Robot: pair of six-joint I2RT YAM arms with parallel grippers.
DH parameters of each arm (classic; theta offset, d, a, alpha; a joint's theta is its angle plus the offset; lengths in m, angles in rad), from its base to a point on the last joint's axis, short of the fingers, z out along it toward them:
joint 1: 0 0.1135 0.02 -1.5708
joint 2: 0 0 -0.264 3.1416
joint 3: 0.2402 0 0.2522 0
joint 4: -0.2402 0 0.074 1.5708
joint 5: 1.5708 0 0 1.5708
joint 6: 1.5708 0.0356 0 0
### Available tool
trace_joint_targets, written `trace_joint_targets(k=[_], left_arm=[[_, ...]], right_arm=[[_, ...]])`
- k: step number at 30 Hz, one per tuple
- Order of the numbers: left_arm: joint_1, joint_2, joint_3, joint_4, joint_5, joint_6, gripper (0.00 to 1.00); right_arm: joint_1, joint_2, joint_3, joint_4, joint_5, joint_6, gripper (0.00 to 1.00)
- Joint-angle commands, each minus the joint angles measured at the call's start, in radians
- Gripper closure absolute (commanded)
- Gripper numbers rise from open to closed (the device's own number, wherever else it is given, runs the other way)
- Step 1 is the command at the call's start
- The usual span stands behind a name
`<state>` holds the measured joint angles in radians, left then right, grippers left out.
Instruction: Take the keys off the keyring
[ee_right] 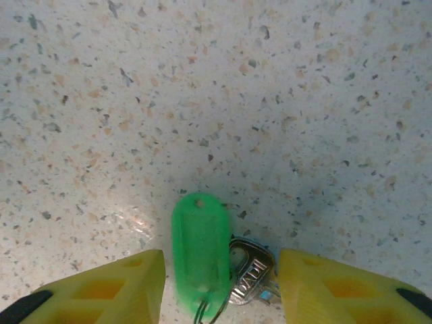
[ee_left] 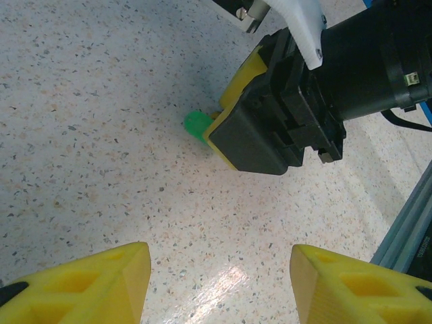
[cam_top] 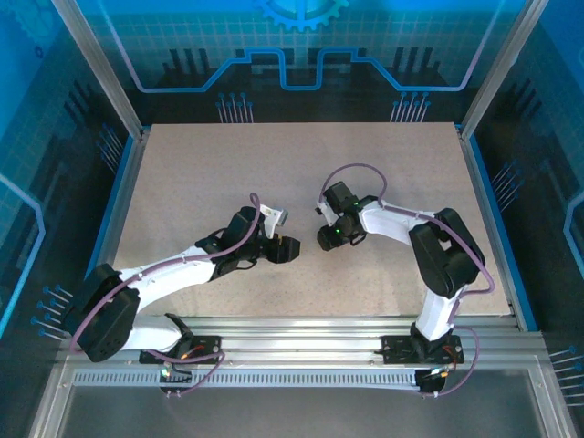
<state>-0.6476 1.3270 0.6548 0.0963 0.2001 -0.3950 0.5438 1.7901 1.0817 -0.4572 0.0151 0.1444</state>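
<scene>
Right hand (ee_right: 219, 287) astride green tag (ee_right: 199, 250), keys (ee_right: 251, 273)

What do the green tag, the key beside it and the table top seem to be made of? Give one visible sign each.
Green tag: probably plastic, smooth, slightly translucent, moulded hole at one end.
Key: metal, silvery with bright glints.
Table top: pale and speckled, perhaps stone-look laminate; a glossy reflection suggests a hard, smooth finish.
</scene>
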Motion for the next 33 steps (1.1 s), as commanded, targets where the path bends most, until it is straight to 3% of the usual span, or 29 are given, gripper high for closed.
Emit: trace_joint_targets(k=[1, 8, 28, 33], left_arm=[[0.008, -0.008, 0.0, 0.019, 0.023, -0.019, 0.42], [0.008, -0.006, 0.005, 0.02, 0.03, -0.022, 0.42], [0.008, -0.015, -0.008, 0.025, 0.029, -0.029, 0.42], [0.008, -0.006, -0.006, 0.038, 0.033, -0.034, 0.42]], right_arm=[[0.015, -0.058, -0.007, -0.018, -0.039, 0.025, 0.48], [0.019, -0.125, -0.031, -0.01, -0.017, 0.041, 0.49], [-0.011, -0.135, -0.044, -0.105, 0.124, 0.028, 0.58], [-0.012, -0.136, -0.098, -0.061, 0.132, 0.068, 0.6]])
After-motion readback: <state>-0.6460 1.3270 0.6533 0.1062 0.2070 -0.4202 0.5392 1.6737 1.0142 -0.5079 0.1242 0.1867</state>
